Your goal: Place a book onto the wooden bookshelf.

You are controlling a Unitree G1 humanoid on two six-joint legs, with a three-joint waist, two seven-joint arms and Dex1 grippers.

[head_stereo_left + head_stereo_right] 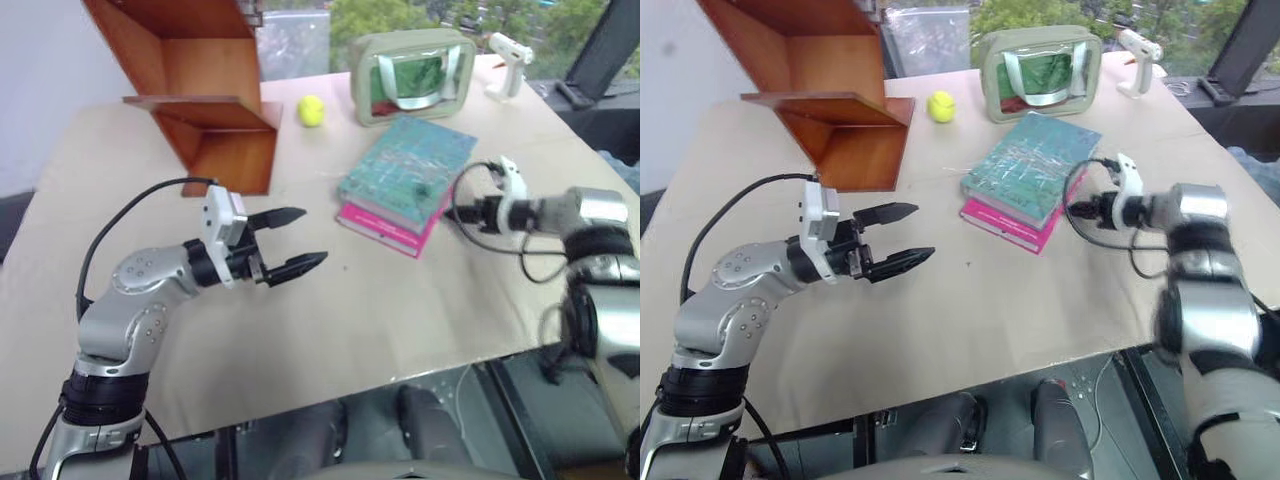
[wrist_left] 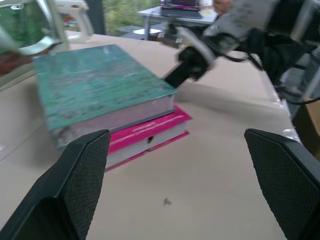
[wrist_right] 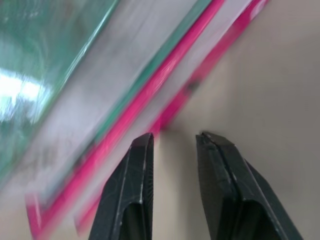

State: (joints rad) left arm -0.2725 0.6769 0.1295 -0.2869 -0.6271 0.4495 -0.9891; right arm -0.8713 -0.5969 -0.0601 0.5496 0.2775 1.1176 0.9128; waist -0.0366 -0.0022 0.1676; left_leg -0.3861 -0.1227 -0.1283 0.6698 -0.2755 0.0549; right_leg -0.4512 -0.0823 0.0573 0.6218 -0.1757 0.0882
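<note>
A pale green zip pouch with a clear window (image 1: 413, 75) stands beyond the right end effector (image 1: 447, 205), at the counter's far side; green and reddish contents show through the window but cannot be identified. No writing is readable on it or on the books.

The large, thin teal-green book with a mottled glossy cover (image 1: 408, 167) lies flat on a smaller bright pink book (image 1: 390, 228), just to the left of the right end effector, whose black fingers (image 3: 131, 190) are parted with nothing between them, tips at the stack's near corner just above the beige counter (image 1: 400, 310).

The left end effector (image 1: 292, 240) is released, fingers spread wide, pointing towards the stack, well apart from it. The reddish-brown wooden bookshelf of slanted boards (image 1: 205, 90) stands beyond it, a yellow ball (image 1: 311, 110) to the shelf's right.
</note>
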